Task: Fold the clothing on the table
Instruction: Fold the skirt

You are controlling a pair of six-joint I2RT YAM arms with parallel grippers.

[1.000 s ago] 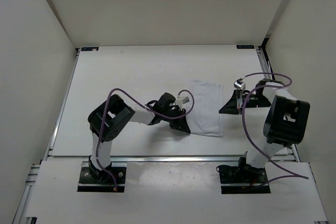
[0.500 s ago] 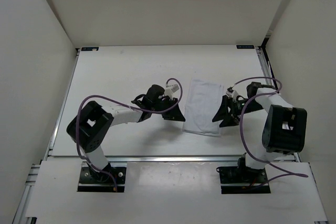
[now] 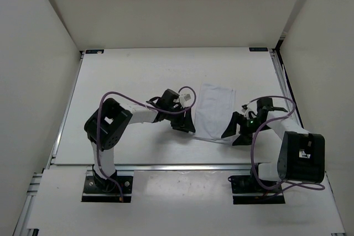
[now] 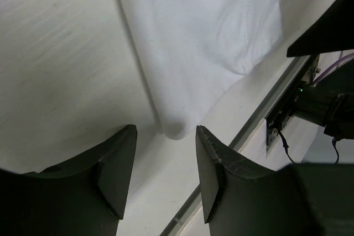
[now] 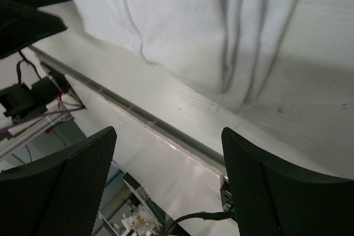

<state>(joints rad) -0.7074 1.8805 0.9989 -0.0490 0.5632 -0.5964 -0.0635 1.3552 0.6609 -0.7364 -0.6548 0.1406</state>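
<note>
Two pairs of jaws stand apart, and neither grips anything. On the left gripper (image 4: 165, 164), the black fingers (image 4: 116, 164) bracket the near-left corner of the clothing (image 4: 210, 31); that corner pokes into the gap but is not pinched. The right gripper (image 5: 166, 181) is spread wider, its tips low by the near-right corner and the aluminium rail (image 5: 166, 131) of the near edge, with no fabric between them. Further out, both arms lean inward from their bases so the grippers flank the cloth's near end. The clothing lies flat and faintly creased, right of the middle of the table (image 3: 127, 75), its long side running from the near edge toward the far edge.

This looks like the grasp before a fold. The next move calls for the right gripper to edge forward onto its corner. Both then need to close on the thin fabric and lift evenly toward the far end.
</note>
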